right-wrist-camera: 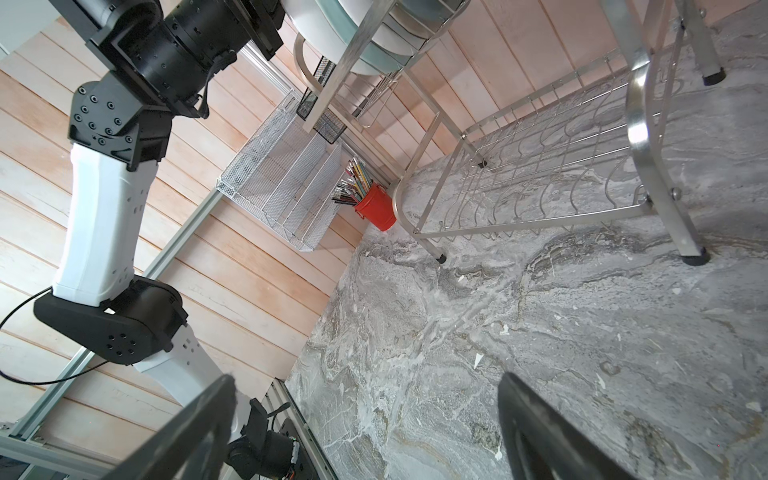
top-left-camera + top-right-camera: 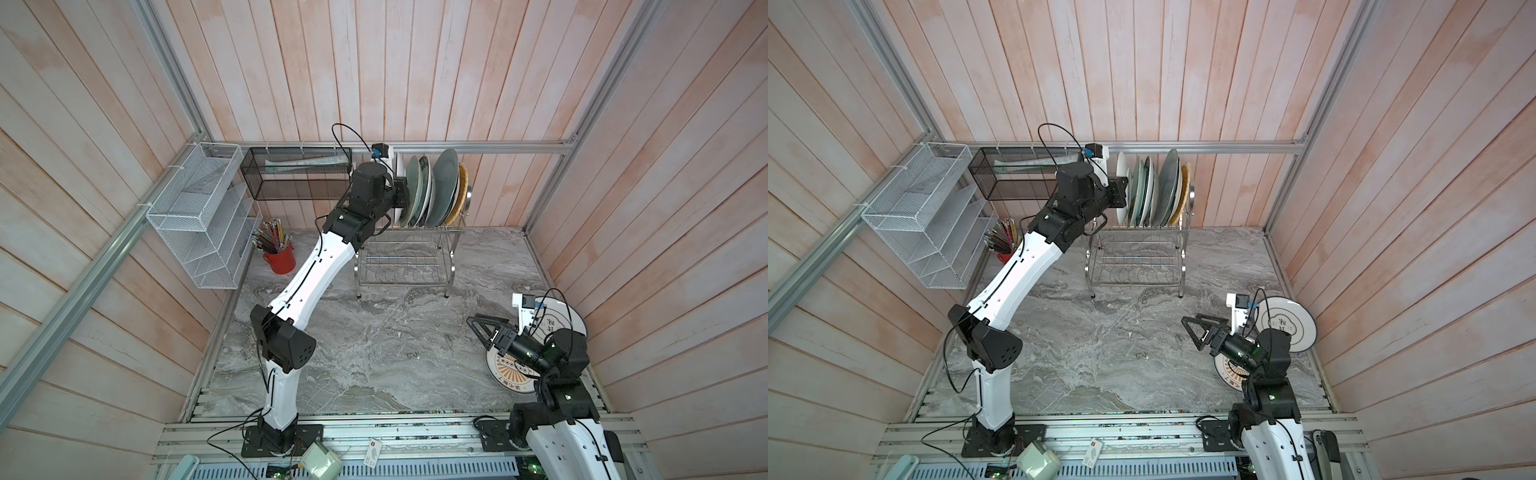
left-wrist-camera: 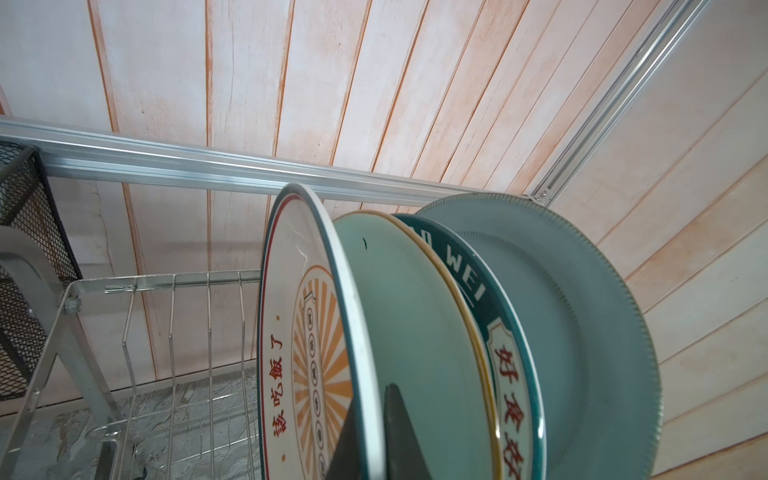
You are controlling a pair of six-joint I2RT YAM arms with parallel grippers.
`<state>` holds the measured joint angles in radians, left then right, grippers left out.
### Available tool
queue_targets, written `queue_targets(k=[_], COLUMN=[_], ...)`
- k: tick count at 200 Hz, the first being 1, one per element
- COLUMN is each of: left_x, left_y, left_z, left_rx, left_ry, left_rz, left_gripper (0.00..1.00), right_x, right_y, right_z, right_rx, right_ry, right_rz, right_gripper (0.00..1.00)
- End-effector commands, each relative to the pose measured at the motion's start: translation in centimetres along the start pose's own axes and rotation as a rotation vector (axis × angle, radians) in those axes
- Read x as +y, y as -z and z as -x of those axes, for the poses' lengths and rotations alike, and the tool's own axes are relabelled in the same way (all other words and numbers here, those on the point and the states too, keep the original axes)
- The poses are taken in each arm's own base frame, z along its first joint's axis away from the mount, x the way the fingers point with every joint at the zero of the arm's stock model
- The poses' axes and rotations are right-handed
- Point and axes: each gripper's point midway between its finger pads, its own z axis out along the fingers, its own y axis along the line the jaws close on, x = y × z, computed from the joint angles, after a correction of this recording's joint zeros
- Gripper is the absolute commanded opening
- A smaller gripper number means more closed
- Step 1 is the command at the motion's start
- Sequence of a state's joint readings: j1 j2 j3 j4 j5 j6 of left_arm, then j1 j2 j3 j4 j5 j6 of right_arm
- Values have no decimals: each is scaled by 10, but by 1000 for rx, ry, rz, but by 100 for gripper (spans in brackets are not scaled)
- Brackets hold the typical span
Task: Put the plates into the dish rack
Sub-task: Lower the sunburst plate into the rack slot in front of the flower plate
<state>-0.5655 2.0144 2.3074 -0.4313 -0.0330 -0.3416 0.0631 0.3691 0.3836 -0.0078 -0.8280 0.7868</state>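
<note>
Starting with the containers: on the back wall, a black mesh basket (image 2: 299, 183) holding a pale paper (image 2: 301, 163); on the left wall, a white wire-mesh organiser (image 2: 199, 216). Down in the far left corner of the tabletop (image 2: 374, 353), a red cup (image 2: 281, 261) bristling with pencils (image 2: 272, 235). Over to the dish rack (image 2: 451, 257) at the tabletop's far edge: shiny steel wire, two tiers, arched tube ends, wavy dividers below. Carrying the plates (image 2: 432, 187) up top, all on edge, in one row. Reading along it from the left wrist view: an orange-sunburst plate (image 3: 291, 332) with red characters, then a smooth mint plate (image 3: 399, 324), then a white plate with a teal lettered band (image 3: 478, 286), then a grey-teal plate (image 3: 573, 299) with a beaded rim. Closing the row in a top view, a yellow woven-look plate (image 2: 462, 193). And look at the left gripper (image 3: 370, 419): clamped on the rim of the orange-sunburst plate, one finger each side, at the basket end. Over by the tabletop's right edge, the right gripper (image 1: 368, 377) hanging above the grey veined marble, jaws wide apart. Lying flat there too: a blue-ring plate (image 2: 1298, 328) and, partly under the arm, a second sunburst plate (image 2: 503, 370).
</note>
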Motion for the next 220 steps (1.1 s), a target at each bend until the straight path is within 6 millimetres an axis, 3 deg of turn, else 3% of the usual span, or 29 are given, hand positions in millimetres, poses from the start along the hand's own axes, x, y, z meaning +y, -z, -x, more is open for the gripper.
queue_targets(k=[1, 26, 94, 182, 220], left_x=[-18, -19, -4, 17, 13], left_y=[15, 21, -3, -19, -21], left_z=[45, 58, 21, -12, -16], left_rx=[-135, -169, -86, -17, -12], left_ry=[0, 5, 12, -6, -65], left_rz=[-56, -50, -1, 82, 91], left_gripper=[0, 0, 0, 0, 3], right_x=[7, 5, 5, 3, 3], right_y=[2, 2, 1, 1, 1], right_z=[3, 2, 2, 1, 0], right_rx=[-15, -21, -15, -13, -11], right_ry=[15, 13, 9, 4, 1], right_rz=[18, 14, 18, 12, 10], right_gripper=[98, 98, 98, 98, 98])
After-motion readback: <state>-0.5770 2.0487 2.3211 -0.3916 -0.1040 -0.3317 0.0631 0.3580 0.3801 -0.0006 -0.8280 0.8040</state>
